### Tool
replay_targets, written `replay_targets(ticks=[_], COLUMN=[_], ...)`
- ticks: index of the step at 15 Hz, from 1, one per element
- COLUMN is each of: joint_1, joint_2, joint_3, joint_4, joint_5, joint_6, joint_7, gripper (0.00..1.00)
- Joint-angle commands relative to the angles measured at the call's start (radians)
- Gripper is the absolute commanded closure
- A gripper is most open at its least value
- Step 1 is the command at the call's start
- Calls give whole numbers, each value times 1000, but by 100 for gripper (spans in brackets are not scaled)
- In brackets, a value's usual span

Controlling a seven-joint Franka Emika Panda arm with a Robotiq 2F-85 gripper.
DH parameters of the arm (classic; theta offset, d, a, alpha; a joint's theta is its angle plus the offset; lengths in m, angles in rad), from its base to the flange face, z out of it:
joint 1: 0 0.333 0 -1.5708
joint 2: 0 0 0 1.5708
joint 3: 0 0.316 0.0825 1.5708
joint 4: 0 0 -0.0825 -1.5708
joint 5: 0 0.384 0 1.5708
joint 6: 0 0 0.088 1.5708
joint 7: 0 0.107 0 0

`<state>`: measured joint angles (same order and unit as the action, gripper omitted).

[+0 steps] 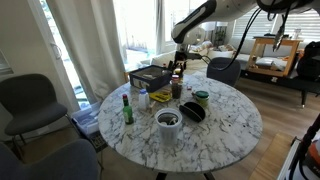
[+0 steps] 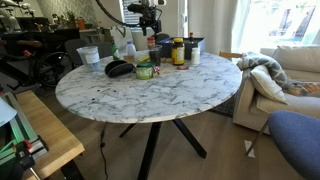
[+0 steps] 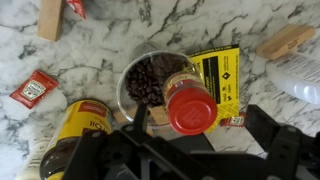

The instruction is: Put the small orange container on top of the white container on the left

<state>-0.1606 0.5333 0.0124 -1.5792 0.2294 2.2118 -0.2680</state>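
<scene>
Bowl (image 3: 148, 82) of dark pieces sits on the marble table (image 3: 100, 40). The small orange container (image 3: 190, 106) stands upright in the bowl, on the side toward the yellow packet (image 3: 224, 72). The gripper (image 3: 185, 150) hovers above it — jaws spread wide, gripping nothing.

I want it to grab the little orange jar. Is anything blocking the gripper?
Nothing visible does. In the wrist view the orange jar with its red lid sits right below the gripper, nothing between them. It stands in a bowl of dark pieces.
</scene>
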Motion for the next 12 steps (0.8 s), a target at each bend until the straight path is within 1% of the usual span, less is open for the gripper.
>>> replay_targets(ticks=[1, 7, 8, 10, 11, 12], joint_1=[-15, -23, -24, -25, -26, -26], joint_2=[35, 55, 59, 67, 71, 72], joint_3=[11, 13, 12, 13, 15, 15], joint_4=[48, 70, 75, 84, 88, 91], joint_5=[4, 8, 7, 6, 8, 7], joint_6=[-59, -82, -85, -89, -95, -100], joint_7=[-6, -16, -16, -15, -17, -17], gripper=[0, 0, 3, 27, 29, 39])
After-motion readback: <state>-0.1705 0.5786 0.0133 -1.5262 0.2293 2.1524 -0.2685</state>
